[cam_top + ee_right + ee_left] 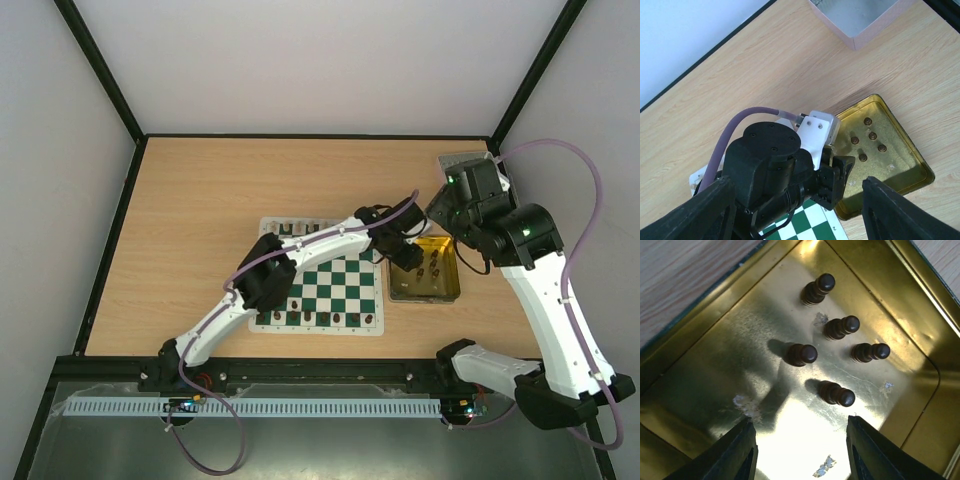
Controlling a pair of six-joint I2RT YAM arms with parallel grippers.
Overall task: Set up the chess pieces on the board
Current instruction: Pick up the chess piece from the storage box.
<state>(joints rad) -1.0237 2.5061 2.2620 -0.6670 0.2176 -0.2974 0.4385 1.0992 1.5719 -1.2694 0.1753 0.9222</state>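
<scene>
The green and white board (335,282) lies mid-table, with a row of dark pieces (315,318) along its near edge and a few pieces (292,230) at its far edge, partly hidden by the left arm. Several dark brown pieces (837,393) stand in the yellow tray (715,365), right of the board (815,222). My left gripper (800,427) hangs open and empty just above the tray floor, the nearest piece just ahead of its right finger. My right gripper (799,182) is open and empty, high above the left wrist and the tray (920,165).
A grey rectangular tray (462,160) stands at the back right and also shows in the right wrist view (855,15). The yellow tray's raised rim (455,292) surrounds the left gripper (408,255). The right arm (525,235) leans over the tray's far side.
</scene>
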